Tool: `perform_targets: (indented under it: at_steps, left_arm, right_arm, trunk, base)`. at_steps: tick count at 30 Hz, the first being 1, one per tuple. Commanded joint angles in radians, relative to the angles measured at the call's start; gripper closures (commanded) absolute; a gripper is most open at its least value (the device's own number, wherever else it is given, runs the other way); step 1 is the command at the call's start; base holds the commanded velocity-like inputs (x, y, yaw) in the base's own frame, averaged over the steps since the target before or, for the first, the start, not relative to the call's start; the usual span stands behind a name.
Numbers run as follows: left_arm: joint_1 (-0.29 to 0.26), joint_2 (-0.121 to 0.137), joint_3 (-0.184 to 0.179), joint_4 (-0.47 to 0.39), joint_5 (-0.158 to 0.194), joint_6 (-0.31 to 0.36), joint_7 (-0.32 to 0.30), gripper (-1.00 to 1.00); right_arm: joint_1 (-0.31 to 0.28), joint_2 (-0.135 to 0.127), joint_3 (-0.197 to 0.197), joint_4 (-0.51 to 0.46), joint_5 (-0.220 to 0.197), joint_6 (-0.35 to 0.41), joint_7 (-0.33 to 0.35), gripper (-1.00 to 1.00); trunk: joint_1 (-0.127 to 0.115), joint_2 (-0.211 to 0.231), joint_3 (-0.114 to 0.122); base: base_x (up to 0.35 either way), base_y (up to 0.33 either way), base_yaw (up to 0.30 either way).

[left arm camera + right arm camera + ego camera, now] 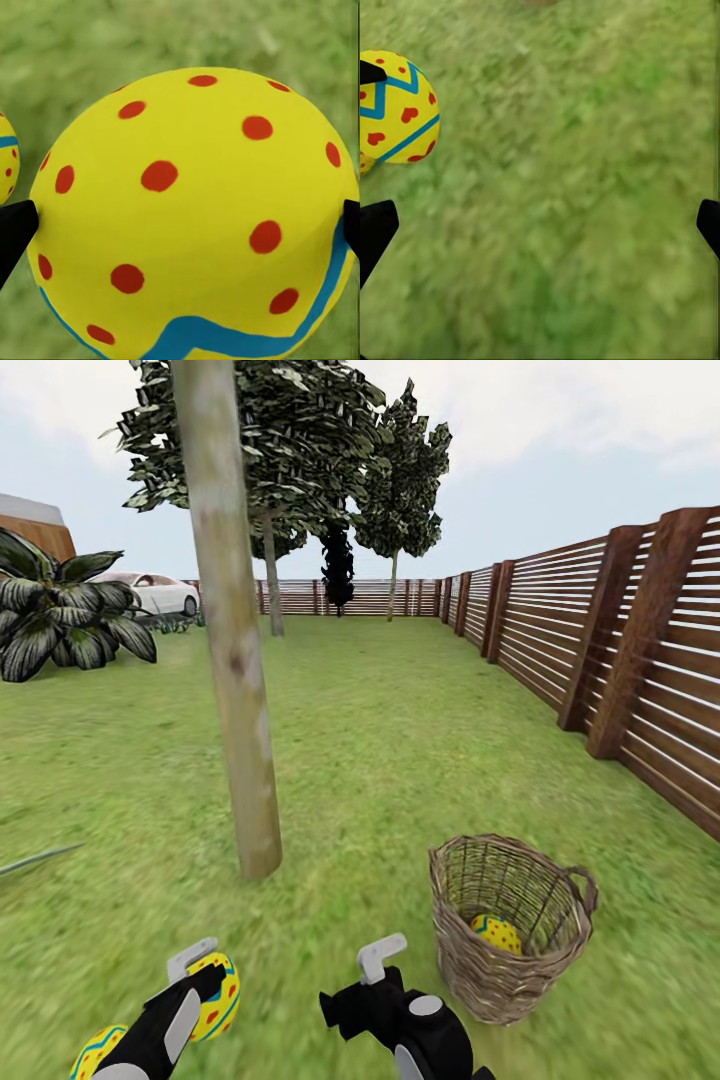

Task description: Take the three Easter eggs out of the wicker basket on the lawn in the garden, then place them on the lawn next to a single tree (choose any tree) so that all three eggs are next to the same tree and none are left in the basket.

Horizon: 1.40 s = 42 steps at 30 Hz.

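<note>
The lawn carries everything — short mottled green grass. On it, near right, stands the wicker basket; the tree rises near left of it; one Easter egg lies at the near-left edge.

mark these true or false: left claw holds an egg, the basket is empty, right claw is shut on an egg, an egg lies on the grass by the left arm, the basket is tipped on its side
1. The left claw holds an Easter egg. True; in the left wrist view the egg sits between the fingertips.
2. The wicker basket is empty. False: one egg is inside it.
3. The right claw is shut on an egg. False: it is open, with only lawn between its fingers.
4. Another egg lies on the grass by the left arm. True.
5. The basket is tipped on its side. False: it stands upright, to the right of the tree trunk.
</note>
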State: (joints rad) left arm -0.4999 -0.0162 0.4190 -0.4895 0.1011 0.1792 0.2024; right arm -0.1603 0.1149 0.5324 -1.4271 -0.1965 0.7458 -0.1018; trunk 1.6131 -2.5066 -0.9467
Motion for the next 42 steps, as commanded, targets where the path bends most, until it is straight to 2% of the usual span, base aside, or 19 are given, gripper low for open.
perform_targets:
  at_steps: [1,7,24,27,29,31,32,36,42]
  left_arm:
    - [0.000,-0.001,0.001,-0.003,0.009,0.005,0.004,1.00]
    - [0.000,-0.001,0.001,-0.009,0.011,0.003,0.004,1.00]
    - [0.001,-0.002,0.000,-0.009,0.011,-0.050,0.003,1.00]
    - [0.001,-0.002,0.000,-0.009,0.011,-0.057,0.003,1.00]
    - [0.001,-0.002,0.000,-0.009,0.010,-0.067,0.003,1.00]
    - [0.001,-0.002,0.000,-0.009,0.010,-0.071,0.003,1.00]
    - [0.001,-0.002,0.000,-0.009,0.010,-0.072,0.003,1.00]
    - [0.001,-0.003,0.000,-0.010,0.009,-0.073,0.003,1.00]
    - [0.001,-0.004,0.000,-0.011,0.009,-0.073,0.003,1.00]
  right_arm:
    - [-0.001,0.000,0.001,-0.001,-0.011,0.004,-0.010,-1.00]
    - [-0.001,0.000,0.001,-0.001,-0.011,0.003,-0.011,-1.00]
    - [-0.001,0.000,0.001,-0.001,-0.010,0.003,-0.011,-1.00]
    - [0.000,-0.002,0.001,-0.025,-0.008,-0.013,-0.008,-1.00]
    - [0.016,-0.018,0.001,-0.088,-0.009,-0.090,-0.004,-1.00]
    - [0.074,-0.051,0.000,-0.135,-0.010,-0.153,-0.002,-1.00]
    - [0.085,-0.057,0.000,-0.143,-0.010,-0.163,-0.001,-1.00]
    - [0.104,-0.066,0.000,-0.155,-0.010,-0.180,-0.001,-1.00]
    - [0.107,-0.067,0.000,-0.154,-0.012,-0.182,-0.002,-1.00]
  trunk:
    - [0.000,0.000,-0.001]
    - [0.000,0.000,-0.001]
    - [0.008,-0.004,-0.067]
    - [0.009,-0.005,-0.078]
    - [0.010,-0.006,-0.086]
    - [0.011,-0.006,-0.094]
    - [0.012,-0.006,-0.098]
    - [0.013,-0.007,-0.113]
    - [0.016,-0.009,-0.136]
  base:
    - [0.237,0.000,0.000]
    - [0.060,0.000,0.000]
    - [0.001,0.000,0.000]
    - [0.000,0.000,0.000]
    - [0.000,0.000,0.000]
    - [0.000,0.000,0.000]
    - [0.000,0.000,0.000]
    - [0.000,0.000,0.000]
    - [0.000,0.000,0.000]
